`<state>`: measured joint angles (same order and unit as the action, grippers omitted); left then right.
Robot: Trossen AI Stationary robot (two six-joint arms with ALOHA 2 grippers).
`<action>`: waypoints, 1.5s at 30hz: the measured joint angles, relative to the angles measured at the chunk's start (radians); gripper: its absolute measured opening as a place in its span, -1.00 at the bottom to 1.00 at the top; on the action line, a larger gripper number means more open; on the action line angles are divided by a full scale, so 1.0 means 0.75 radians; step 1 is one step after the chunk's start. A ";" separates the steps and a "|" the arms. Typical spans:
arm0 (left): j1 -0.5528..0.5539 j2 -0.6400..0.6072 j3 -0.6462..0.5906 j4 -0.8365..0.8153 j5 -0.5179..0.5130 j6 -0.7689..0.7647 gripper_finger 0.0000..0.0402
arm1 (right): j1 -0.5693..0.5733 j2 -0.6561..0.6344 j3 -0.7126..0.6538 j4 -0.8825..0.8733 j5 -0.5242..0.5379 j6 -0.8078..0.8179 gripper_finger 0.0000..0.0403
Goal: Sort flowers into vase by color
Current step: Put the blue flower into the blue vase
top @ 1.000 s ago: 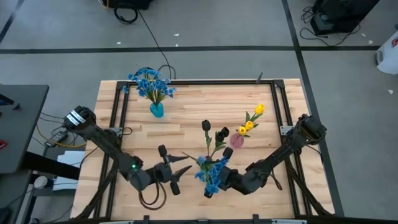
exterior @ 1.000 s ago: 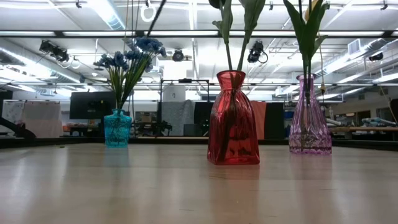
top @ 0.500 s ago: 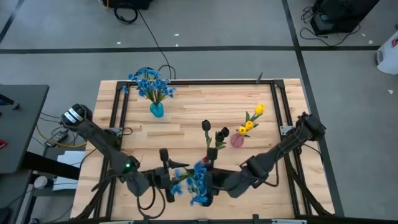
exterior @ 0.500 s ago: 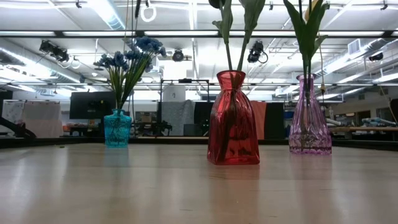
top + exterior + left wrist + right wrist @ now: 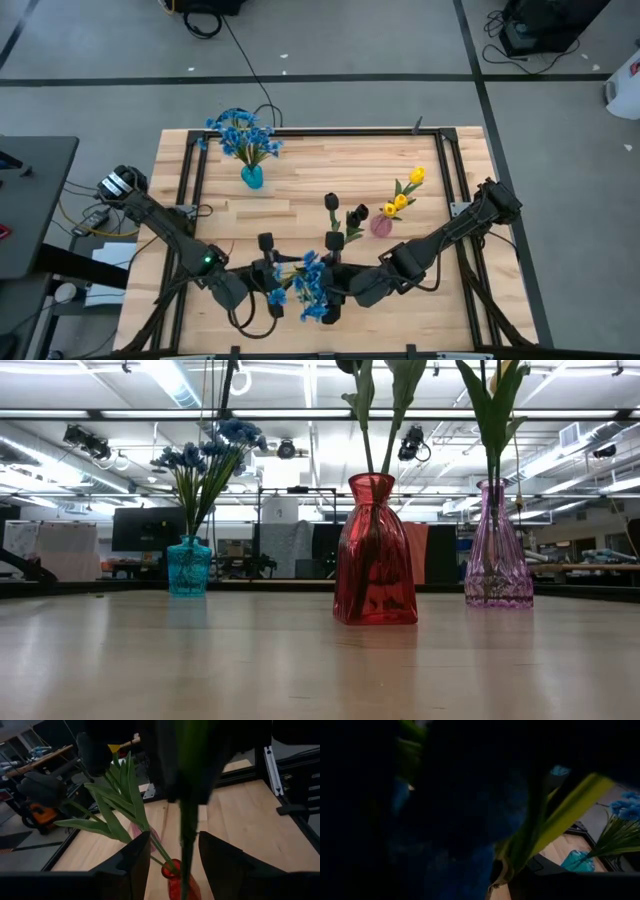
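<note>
At the near edge of the counter (image 5: 440, 160), a loose bunch of blue flowers (image 5: 308, 288) has slid leftward over the last second. It now hangs midway between the 2 arms instead of sitting in front of the right one. The right claw (image 5: 338, 292) has carried it there and appears to be pinching its stems, though I cannot see the fingers outright; its own camera is smothered by blue petals and green leaves. The left claw (image 5: 272, 293) has closed in to meet the bunch, its fingers spread, with a green stem running up between them in the left wrist view. This looks to me like a handover in progress.

Farther back, the red vase (image 5: 375, 550) holds the dark tulips (image 5: 343, 214), and just beside it the pink vase (image 5: 497, 546) holds the yellow tulips (image 5: 402, 194). At the far left, the teal vase (image 5: 189, 566) already carries blue blossoms (image 5: 240, 133). If the pass succeeds, the left arm is better placed to reach that teal vase, where I judge this last bunch belongs.
</note>
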<state>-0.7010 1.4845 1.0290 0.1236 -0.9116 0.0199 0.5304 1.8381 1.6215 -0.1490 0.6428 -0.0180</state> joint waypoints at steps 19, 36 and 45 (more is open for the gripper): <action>0.018 0.002 -0.001 0.050 0.018 0.053 -0.84 | 0.001 0.001 0.000 -0.062 -0.015 -0.002 -0.69; 0.019 0.002 -0.001 0.071 -0.018 0.136 -0.89 | 0.120 -0.108 0.000 -0.252 0.109 0.196 0.33; 0.019 0.000 -0.001 0.053 -0.094 0.168 -0.86 | 0.257 -0.205 0.000 -0.360 0.242 0.230 0.38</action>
<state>-0.6868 1.4849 1.0283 0.1632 -0.9819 0.1459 0.7235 1.6845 1.6215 -0.4192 0.8240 0.1542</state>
